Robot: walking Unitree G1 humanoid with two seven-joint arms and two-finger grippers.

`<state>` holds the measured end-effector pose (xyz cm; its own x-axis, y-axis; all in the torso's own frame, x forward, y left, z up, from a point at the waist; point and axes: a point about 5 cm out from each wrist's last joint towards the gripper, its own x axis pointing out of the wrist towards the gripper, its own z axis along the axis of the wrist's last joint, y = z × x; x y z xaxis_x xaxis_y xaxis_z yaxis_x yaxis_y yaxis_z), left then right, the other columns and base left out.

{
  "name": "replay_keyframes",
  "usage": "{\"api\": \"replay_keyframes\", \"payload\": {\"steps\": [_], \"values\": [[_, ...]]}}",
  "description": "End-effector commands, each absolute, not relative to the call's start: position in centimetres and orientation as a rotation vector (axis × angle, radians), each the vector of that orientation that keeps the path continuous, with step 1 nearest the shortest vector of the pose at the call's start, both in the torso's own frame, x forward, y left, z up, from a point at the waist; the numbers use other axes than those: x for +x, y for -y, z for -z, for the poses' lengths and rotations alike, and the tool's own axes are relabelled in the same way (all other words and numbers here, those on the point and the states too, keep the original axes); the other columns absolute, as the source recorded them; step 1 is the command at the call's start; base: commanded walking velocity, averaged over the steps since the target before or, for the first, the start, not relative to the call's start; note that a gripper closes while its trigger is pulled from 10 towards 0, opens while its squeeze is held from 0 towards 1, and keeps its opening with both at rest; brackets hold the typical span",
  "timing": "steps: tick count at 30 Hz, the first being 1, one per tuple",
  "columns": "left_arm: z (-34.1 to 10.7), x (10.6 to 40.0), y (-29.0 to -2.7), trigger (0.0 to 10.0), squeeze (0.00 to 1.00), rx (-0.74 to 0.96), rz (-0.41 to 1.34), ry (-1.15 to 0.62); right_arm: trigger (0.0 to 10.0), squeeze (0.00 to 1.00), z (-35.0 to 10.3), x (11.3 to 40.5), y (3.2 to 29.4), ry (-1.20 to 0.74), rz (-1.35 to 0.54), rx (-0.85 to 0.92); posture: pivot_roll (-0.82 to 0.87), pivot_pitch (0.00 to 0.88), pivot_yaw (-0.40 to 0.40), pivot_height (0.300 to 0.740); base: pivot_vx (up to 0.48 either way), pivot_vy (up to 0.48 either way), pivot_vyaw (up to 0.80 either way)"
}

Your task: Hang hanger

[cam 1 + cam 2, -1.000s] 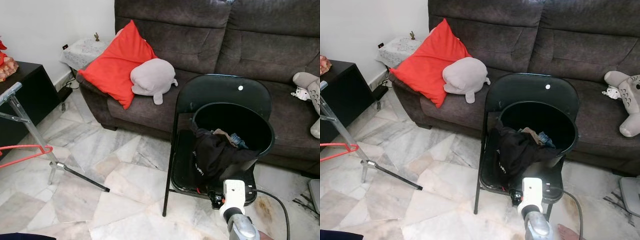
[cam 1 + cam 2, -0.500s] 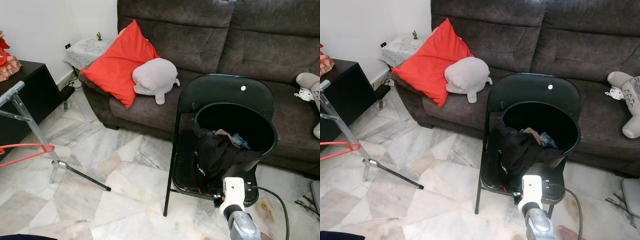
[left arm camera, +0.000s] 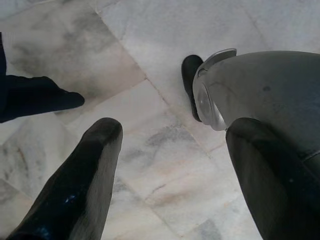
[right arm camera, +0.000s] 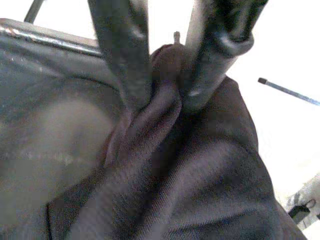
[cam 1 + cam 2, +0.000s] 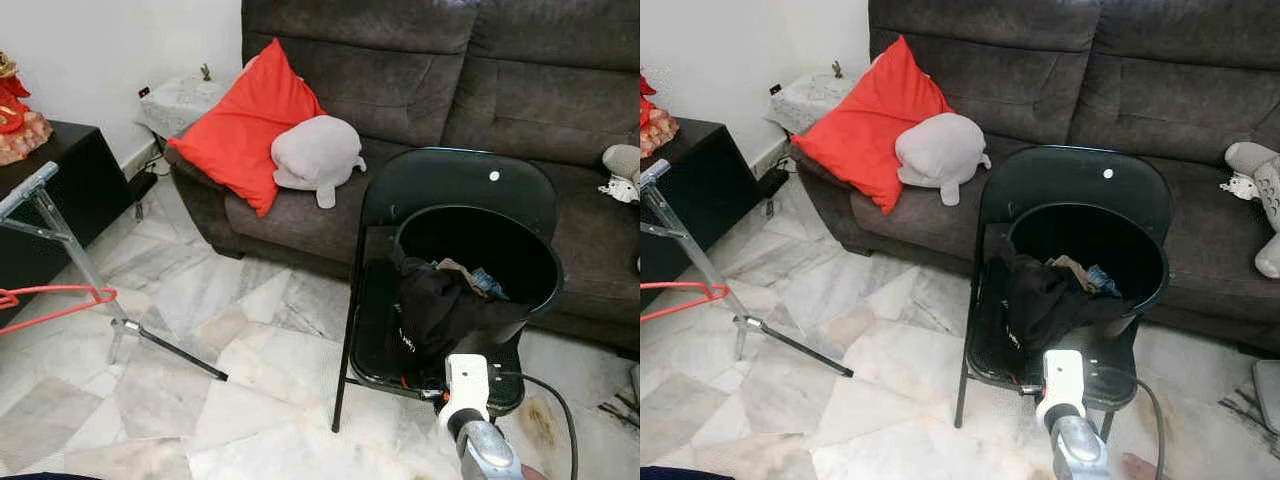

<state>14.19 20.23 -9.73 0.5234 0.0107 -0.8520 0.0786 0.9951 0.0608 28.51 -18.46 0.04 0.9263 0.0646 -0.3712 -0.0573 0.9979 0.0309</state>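
While the right arm reaches forward and down toward the black folding chair (image 5: 455,200), the right gripper (image 4: 165,92) pinches a fold of the dark garment (image 5: 435,310) between its two fingers (image 4: 125,55), drawn close together on the cloth. That garment spills over the rim of a black bucket (image 5: 545,270) standing on the chair seat. At the far left, the red hanger (image 5: 55,300) lies beside the leg of a metal rack stand (image 5: 70,255), well apart from the chair. Hanging low at the robot's side, the left gripper (image 3: 170,165) points at the marble floor (image 5: 250,370) with its fingers spread and nothing between them. Behind the chair stands a dark sofa (image 5: 520,80) with a red cushion (image 5: 240,125) and a grey plush toy (image 5: 315,152).
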Motion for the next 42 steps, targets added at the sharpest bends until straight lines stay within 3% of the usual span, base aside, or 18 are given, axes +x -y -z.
{"api": "replay_keyframes", "payload": {"steps": [1,9,15,19,25,30,37,42], "values": [[10.4,13.1,-18.3,10.0,0.00,0.079,0.103,-1.065,0.0,0.00,0.2,28.3,18.6,-0.389,-0.057,0.031,-0.04,0.121,0.060,0.721,0.000,0.000,0.00],[10.8,12.5,-16.5,10.0,0.00,0.077,0.117,-1.075,0.0,0.00,0.0,28.5,18.3,-0.369,-0.059,0.037,-0.04,0.120,0.058,0.721,0.000,0.000,0.00],[10.8,12.5,-16.7,10.0,0.00,0.082,0.113,-1.076,0.0,0.00,-0.7,28.4,17.9,-0.277,-0.025,0.062,-0.05,0.119,0.055,0.721,0.000,0.000,0.00],[10.4,12.7,-19.2,10.0,0.00,0.095,0.090,-1.078,0.0,0.00,-1.1,27.3,17.6,-0.192,0.006,0.094,-0.06,0.123,0.054,0.721,0.000,0.000,0.00],[10.3,12.7,-20.2,10.0,0.00,0.103,0.080,-1.084,0.0,0.00,-2.3,25.0,17.2,-0.092,0.049,0.117,-0.07,0.120,0.048,0.721,0.000,0.000,0.00],[10.2,12.6,-20.6,10.0,0.00,0.101,0.079,-1.086,0.0,0.00,-4.1,24.4,17.9,-0.020,0.091,0.119,-0.08,0.117,0.047,0.721,0.000,0.000,0.00],[10.2,12.1,-21.4,10.0,0.00,0.102,0.080,-1.094,0.0,0.00,-11.5,26.4,20.3,0.206,0.182,0.079,-0.09,0.100,0.046,0.721,0.000,0.000,0.00],[10.1,12.3,-21.7,10.0,0.00,0.101,0.078,-1.089,0.0,0.00,-14.3,27.1,21.5,0.274,0.228,0.055,-0.09,0.096,0.044,0.721,0.000,0.000,0.00]]}}
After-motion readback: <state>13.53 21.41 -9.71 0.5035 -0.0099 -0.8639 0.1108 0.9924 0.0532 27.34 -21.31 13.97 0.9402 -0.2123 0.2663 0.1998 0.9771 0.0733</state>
